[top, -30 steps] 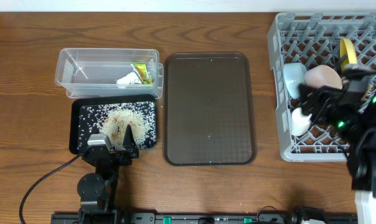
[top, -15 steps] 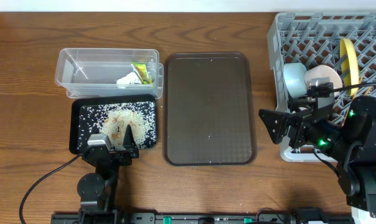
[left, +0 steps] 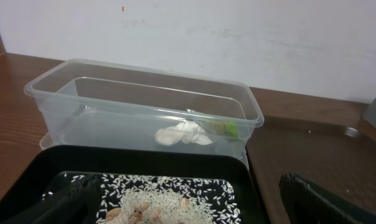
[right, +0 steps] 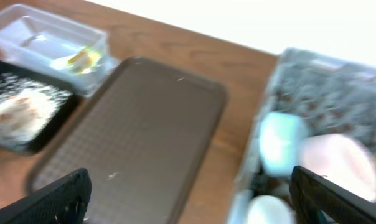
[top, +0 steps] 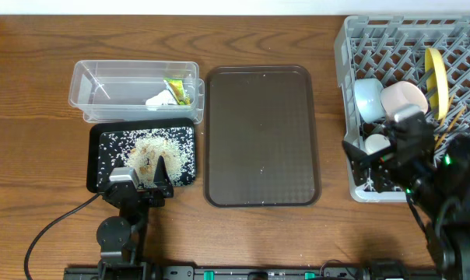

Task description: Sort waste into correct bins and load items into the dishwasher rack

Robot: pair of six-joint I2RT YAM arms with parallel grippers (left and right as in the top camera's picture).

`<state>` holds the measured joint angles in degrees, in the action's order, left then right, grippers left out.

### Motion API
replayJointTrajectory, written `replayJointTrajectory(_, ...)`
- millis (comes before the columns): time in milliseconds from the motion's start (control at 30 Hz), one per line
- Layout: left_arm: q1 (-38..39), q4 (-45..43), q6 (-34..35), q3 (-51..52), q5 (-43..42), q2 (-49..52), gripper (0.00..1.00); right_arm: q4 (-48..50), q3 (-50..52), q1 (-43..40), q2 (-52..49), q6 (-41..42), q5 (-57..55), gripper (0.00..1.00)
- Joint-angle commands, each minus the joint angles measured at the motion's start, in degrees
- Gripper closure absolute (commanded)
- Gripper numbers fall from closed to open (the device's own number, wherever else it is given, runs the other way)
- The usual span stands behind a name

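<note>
The grey dishwasher rack [top: 391, 39] at the right holds a light-blue bowl [top: 367, 95], a pale pinkish bowl [top: 404, 97], a white bowl [top: 373, 145] and an upright yellow plate [top: 435, 70]. A thin wooden chopstick [top: 453, 117] shows by the plate. My right gripper [top: 383, 152] is open and empty above the rack's front-left corner; it also shows in the right wrist view [right: 188, 199]. The clear tub [top: 134, 82] holds the yellow-green wrapper [top: 177, 92] and white scrap [top: 159, 99]. The black tray [top: 95, 155] holds rice [top: 153, 152]. My left gripper [top: 145, 175] is open at the tray's front edge.
The large dark brown serving tray [top: 258, 136] lies between the bins and the rack, with a few stray rice grains on it. Bare wooden table lies to the left of the bins. The right arm hides the rack's front right part.
My right arm swung left past the rack's left edge half a second ago and has drawn back over the rack's front-left corner. The left arm has not moved.
</note>
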<state>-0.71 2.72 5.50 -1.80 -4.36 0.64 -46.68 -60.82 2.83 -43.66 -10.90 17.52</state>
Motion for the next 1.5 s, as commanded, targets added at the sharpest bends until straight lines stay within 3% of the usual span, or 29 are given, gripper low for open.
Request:
replayJointTrajectory(0, -0.28, 0.81, -0.76, 1.57, -0.59, -0.31, 0.07, 2.78, 3.45, 0.31, 5.9, -1.84, -6.69, 0.01)
replayJointTrajectory(367, -0.28, 0.81, -0.76, 1.57, -0.59, -0.31, 0.06, 18.99, 27.17, -1.46, 27.85, -1.81, -6.75, 0.01)
replayJointTrajectory(633, -0.28, 0.81, -0.76, 1.57, -0.59, -0.31, 0.06, 25.24, 44.89, -1.46, 42.8, -1.84, -6.75, 0.01)
replayJointTrajectory(967, -0.28, 0.81, -0.76, 1.57, -0.59, -0.31, 0.06, 44.11, 60.65, -1.36, 43.39, -1.7, -6.56, 0.01)
replayJointTrajectory(1467, -0.28, 0.81, -0.76, 1.57, -0.59, -0.31, 0.07, 43.45, 60.5, -1.29, 43.36, -1.6, -6.58, 0.01)
